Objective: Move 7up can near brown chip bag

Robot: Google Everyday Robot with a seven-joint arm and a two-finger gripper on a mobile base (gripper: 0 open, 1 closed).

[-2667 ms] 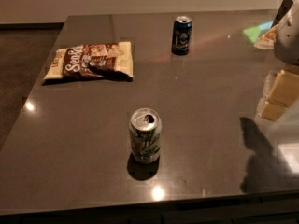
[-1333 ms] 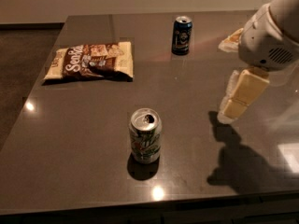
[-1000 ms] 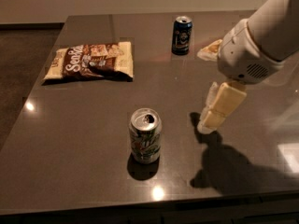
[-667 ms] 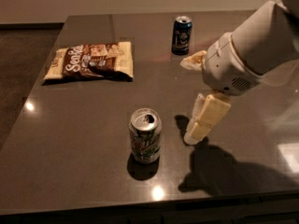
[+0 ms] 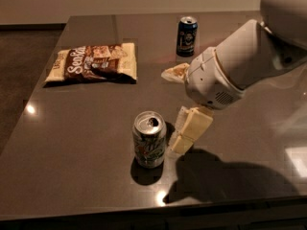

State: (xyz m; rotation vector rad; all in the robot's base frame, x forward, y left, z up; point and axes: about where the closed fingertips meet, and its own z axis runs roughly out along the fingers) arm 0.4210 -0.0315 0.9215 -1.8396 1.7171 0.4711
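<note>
The 7up can [image 5: 149,140] stands upright on the dark table [image 5: 86,128], near the front, with its shiny top showing. The brown chip bag [image 5: 93,63] lies flat at the back left, well apart from the can. My gripper [image 5: 172,110] comes in from the right on a white arm and sits just right of the can, a little above the table. It is open and empty: one cream finger [image 5: 191,130] hangs close beside the can, the other [image 5: 173,73] points left further back.
A dark blue can [image 5: 186,36] stands upright at the back of the table, behind my arm. The table's front edge runs just below the 7up can, and its left edge lies beyond the chip bag. The arm casts a shadow at the front right.
My arm has swept in from the right edge towards the left and down, ending just right of the 7up can. The cans and the bag have not moved.
</note>
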